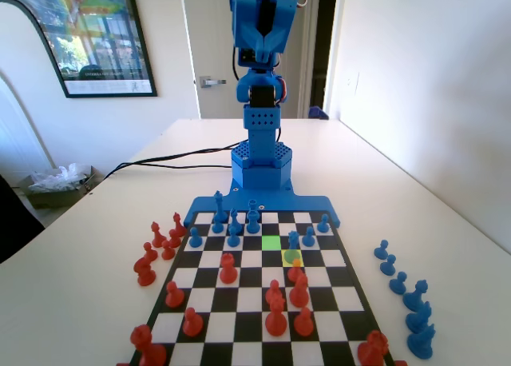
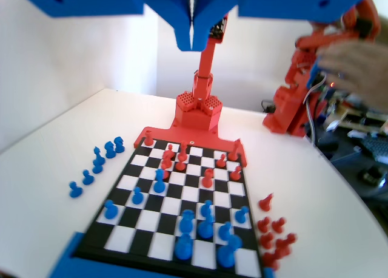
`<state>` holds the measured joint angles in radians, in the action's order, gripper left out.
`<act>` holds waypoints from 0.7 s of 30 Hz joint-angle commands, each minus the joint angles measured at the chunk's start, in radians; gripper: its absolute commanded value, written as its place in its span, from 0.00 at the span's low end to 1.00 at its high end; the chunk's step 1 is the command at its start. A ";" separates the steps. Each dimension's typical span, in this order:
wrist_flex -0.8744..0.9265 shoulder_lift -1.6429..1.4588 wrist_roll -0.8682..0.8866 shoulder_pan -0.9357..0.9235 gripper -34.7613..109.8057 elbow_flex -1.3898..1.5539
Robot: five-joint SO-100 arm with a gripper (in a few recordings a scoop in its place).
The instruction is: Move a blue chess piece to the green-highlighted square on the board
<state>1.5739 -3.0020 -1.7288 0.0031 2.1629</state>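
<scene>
White walls, a closed door [image 1: 214, 50] and a framed poster [image 1: 94, 32] stand behind your white table [image 1: 96, 246] in the fixed view; the poster's caption strip is too small to read. On the floor at the left of that view a low box [image 1: 57, 188] holds crumpled white plastic.

Your board [image 1: 209, 304] lies lengthwise on the table, its blue edge at the foot of the blue arm [image 1: 260, 86]. You have the arm raised high over the far end of the board. In the wrist view the gripper [image 2: 192, 40] hangs from the top edge with its jaws pressed together to a thin slit and nothing between them.

You'll find the green-highlighted square [image 1: 271, 242] in the third row from the arm, near the board's middle, and it is bare. The yellow square [image 1: 292, 257] lies diagonally next to it, nearer the camera and to the right. The blue chess piece [image 1: 293, 239] stands on the yellow square.

Captured blue pieces [image 1: 406, 296] line the table off the board's right edge in the fixed view, and captured red pieces [image 1: 157, 249] cluster off its left edge
</scene>
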 commanded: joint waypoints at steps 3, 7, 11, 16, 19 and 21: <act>0.048 0.199 0.127 0.074 0.25 -0.241; 0.155 0.440 0.227 0.129 0.25 -0.423; 0.175 0.634 0.305 0.166 0.26 -0.485; 0.114 0.818 0.345 0.178 0.27 -0.440; 0.032 0.879 0.354 0.175 0.27 -0.379; -0.043 0.900 0.360 0.170 0.27 -0.330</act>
<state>1.6153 -2.1276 -1.3668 0.1641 1.8040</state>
